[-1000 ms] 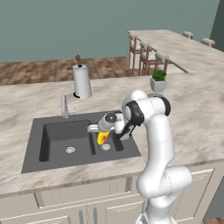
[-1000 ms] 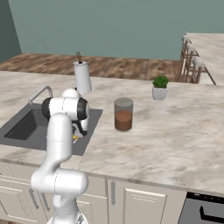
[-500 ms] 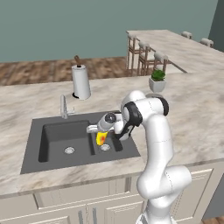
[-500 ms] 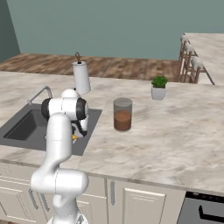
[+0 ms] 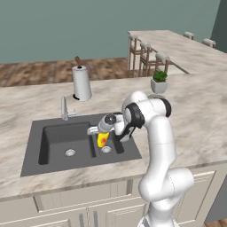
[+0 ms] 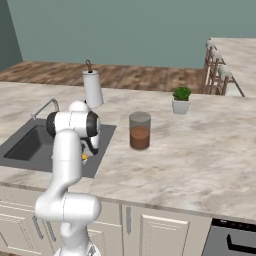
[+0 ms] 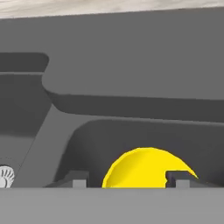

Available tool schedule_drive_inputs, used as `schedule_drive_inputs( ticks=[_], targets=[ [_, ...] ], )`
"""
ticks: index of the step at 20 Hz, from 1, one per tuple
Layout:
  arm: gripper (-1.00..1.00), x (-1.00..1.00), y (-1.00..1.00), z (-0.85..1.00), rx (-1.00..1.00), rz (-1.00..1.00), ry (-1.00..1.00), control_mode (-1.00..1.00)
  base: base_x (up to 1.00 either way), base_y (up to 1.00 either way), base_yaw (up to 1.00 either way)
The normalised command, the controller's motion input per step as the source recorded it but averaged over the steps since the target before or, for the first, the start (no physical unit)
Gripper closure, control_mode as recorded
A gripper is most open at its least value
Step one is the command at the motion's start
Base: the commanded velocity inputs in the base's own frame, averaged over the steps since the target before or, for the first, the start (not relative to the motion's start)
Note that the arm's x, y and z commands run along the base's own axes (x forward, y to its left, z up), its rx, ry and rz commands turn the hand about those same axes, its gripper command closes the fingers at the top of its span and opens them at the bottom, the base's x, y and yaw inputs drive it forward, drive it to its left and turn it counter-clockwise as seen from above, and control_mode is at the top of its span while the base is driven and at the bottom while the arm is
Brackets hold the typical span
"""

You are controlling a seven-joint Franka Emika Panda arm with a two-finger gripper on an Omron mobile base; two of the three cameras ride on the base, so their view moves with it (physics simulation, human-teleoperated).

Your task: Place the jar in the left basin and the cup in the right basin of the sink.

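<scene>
In the left base view the white arm is rising from the lower right, bending at its elbow near 1 o'clock of the sink (image 5: 31, 155), and reaching sideways toward 9 o'clock so that the gripper (image 5: 101, 134) is hanging over the right basin (image 5: 120, 153); the cup (image 5: 102, 140) is sitting between its fingers, its red-orange mark facing the camera, just above that basin's silver drain; the left basin (image 5: 55, 139) is lying at 9 o'clock of the cup, with the tap (image 5: 64, 108) at its far rim and the paper-towel roll (image 5: 81, 82) standing farther off at 12 o'clock; the potted plant (image 5: 159, 81) is standing on the counter (image 5: 26, 106) at 2 o'clock of the sink. In the right base view the arm is folding over the sink's near corner, hiding the hand, with a sliver of yellow showing beneath it; the jar (image 6: 140, 131) is standing upright on the counter at 3 o'clock of the sink, well apart from it. In the hand view the two fingertips (image 7: 177, 179) are flanking the yellow cup, not closed against its sides, while the basin wall is rising behind.
</scene>
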Motion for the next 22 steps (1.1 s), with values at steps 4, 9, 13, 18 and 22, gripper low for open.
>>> schedule_drive_inputs(
  ticks=[4,9,13,18,22],
  targets=[
    [-1.0,0.0,0.35,0.7,0.0,0.0,-0.09,-1.0,0.0,0.0,0.0],
    [-1.0,-0.04,0.26,0.73,0.0,0.0,-0.08,-1.0,0.0,0.0,0.0],
    [-1.0,-0.03,0.2,0.64,0.01,0.0,-0.03,-1.0,0.0,0.0,0.0],
    [-1.0,0.0,0.1,0.51,0.0,0.0,0.0,-1.0,0.0,0.0,0.0],
    [-1.0,-0.07,0.05,0.47,-0.03,0.0,0.0,-1.0,0.0,0.0,0.0]
  ],
)
